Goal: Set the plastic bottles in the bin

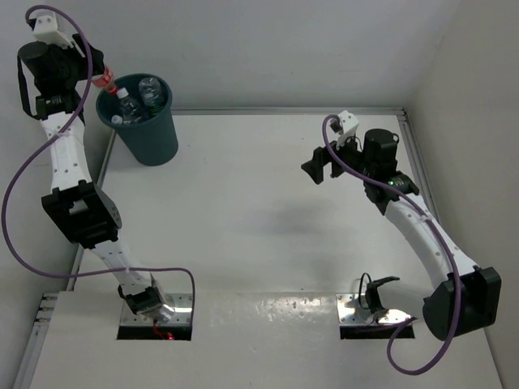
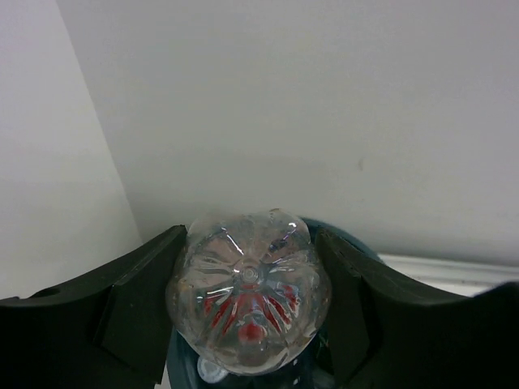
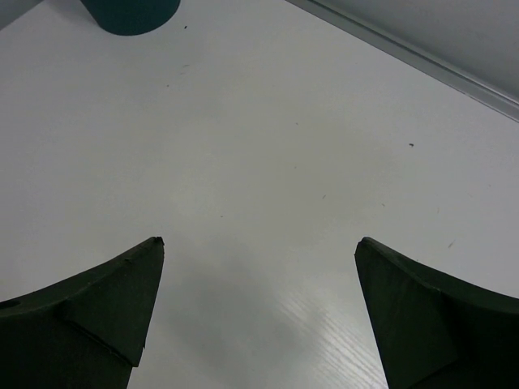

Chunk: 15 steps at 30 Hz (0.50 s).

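Left wrist view: we see left gripper point(image 2: 247, 259) clamped on clear bottle point(image 2: 247, 306), base toward camera, red tint inside, possibly label. Dark teal bin point(image 1: 150, 139) sits directly beneath. Top external view: we note clear bottle above bin rim; other bottles point(image 1: 150, 91) lie inside. Right gripper point(image 3: 259, 243) spread wide, holding nothing, above table point(image 3: 259, 121).

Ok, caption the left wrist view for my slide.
Left gripper clamps a clear plastic bottle, base toward camera, over the dark teal round plastic bin.
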Tool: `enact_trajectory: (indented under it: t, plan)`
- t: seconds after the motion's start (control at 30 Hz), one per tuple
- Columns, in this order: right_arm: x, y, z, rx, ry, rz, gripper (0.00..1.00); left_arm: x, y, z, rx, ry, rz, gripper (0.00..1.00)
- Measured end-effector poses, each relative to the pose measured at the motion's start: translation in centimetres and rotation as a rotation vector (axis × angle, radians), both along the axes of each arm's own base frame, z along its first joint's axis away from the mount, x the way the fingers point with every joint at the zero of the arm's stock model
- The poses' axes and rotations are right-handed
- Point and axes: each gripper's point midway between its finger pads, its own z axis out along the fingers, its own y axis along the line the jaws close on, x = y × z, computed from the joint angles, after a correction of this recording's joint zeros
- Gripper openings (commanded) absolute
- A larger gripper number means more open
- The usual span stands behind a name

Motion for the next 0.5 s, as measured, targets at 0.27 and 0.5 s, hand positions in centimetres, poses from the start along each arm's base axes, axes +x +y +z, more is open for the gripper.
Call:
enact_trajectory:
  t: [0.27,0.5]
  plan:
    - [0.0,0.1,-0.9,-0.001,0.030,0.012,0.99,1.0,0.5,4.1,-0.016,-0.180,0.008,0.00]
    - [-0.1,0.1,-2.0,-0.010,0.071,0.012,0.99,5.2,-0.4,0.1,-0.068,-0.171,-0.057,0.00]
